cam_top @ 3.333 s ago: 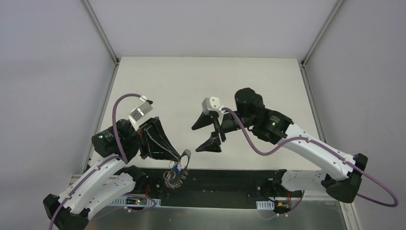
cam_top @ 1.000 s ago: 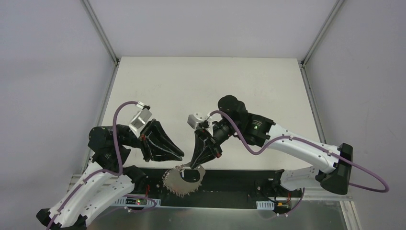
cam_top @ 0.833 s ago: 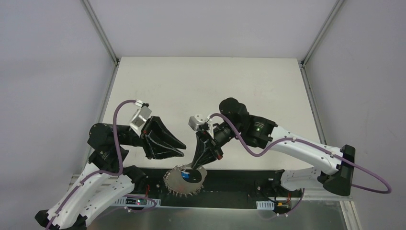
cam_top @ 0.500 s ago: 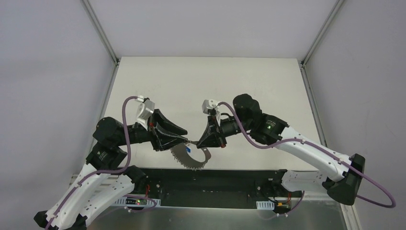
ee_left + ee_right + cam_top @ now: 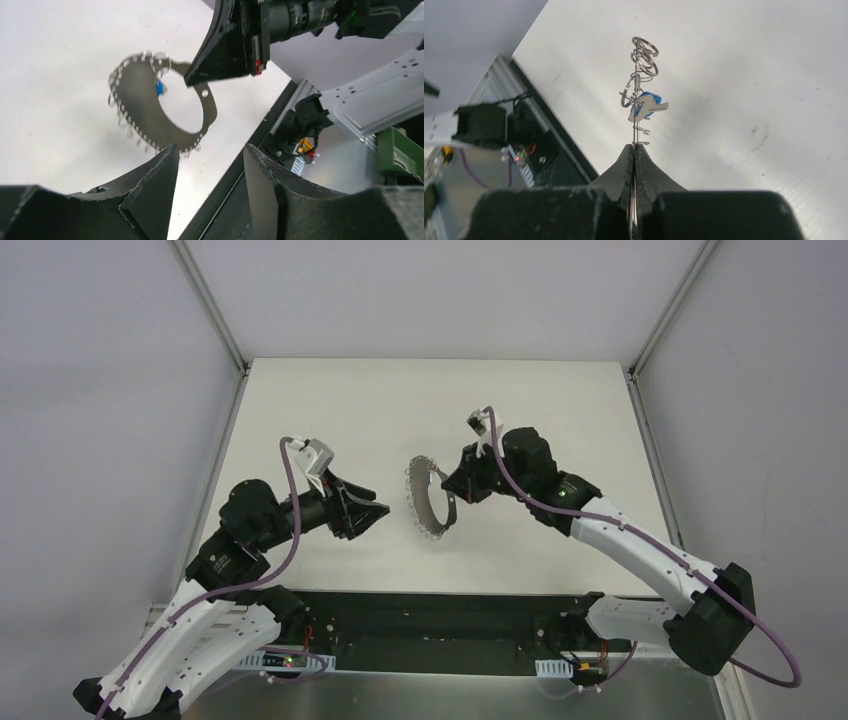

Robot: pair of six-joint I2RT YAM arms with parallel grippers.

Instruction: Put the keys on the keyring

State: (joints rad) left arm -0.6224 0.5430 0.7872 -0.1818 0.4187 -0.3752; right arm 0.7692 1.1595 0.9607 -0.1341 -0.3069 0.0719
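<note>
Right fingers [image 5: 623, 167] pinch the keyring [image 5: 132, 97], parted left fingers [image 5: 155, 180] near it.

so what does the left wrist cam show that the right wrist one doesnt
Only left wrist: the keyring face-on, a half-moon with its hole, and the left hand open in the foreground. Only right wrist: the ring edge-on as a thin line, the key showing its pale blade. Both: the right hand pinching the ring's rim, and the blue key at the ring.
</note>
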